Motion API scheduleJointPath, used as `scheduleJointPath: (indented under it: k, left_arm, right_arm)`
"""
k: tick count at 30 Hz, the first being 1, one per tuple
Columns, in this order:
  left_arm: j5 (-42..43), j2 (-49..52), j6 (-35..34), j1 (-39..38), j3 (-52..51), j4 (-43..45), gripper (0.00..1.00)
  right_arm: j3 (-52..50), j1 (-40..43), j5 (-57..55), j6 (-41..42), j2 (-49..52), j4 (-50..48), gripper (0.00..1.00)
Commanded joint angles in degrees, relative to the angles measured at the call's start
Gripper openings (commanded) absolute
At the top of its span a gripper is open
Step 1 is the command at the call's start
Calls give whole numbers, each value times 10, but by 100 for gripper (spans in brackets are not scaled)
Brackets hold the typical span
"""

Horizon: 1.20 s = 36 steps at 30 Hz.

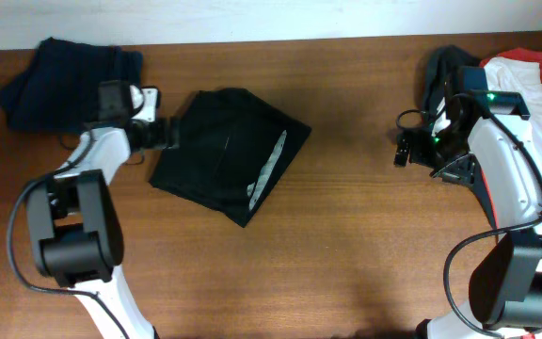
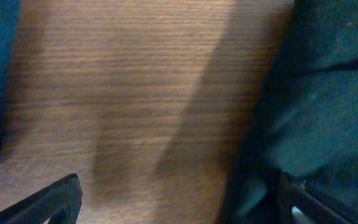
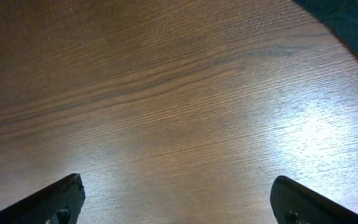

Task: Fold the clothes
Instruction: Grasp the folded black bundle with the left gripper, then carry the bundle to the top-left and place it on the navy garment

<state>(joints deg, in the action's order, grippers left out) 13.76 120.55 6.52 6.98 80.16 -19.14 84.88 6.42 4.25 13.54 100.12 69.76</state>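
- Left gripper [image 1: 163,133], from overhead, sits at the left edge of your black folded garment [image 1: 229,155], centre-left of frame; right gripper [image 1: 405,151] hovers over the table [image 1: 346,245], right of centre.
- Left wrist: you see its fingers [image 2: 58,202] spread wide, the black folded garment [image 2: 328,93] at right, perhaps under one tip.
- Right wrist: fingers [image 3: 55,199] spread apart above wood.

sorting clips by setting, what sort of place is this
Probably a robot lab bench, not a home: a wooden table, the left arm and right arm mounted at it, a black garment laid out.
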Motion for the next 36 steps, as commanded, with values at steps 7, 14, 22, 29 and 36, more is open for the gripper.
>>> scheduleJointPath:
  k: [7, 14, 22, 29, 36]
  left_arm:
    - [243, 59, 56, 23, 3, -45, 80]
    - [217, 59, 51, 10, 7, -88, 5]
    - [93, 57, 41, 11, 291, -235, 0]
    - [-1, 58, 43, 10, 351, -183, 0]
    - [-95, 58, 28, 11, 442, -170, 0]
  right_arm:
    - [9, 2, -9, 5, -10, -2, 99]
    - [9, 2, -9, 5, -10, -2, 99]
    - [9, 2, -9, 5, -10, -2, 99]
    - [9, 2, -9, 5, -10, -2, 99]
    - [9, 2, -9, 5, -10, -2, 99]
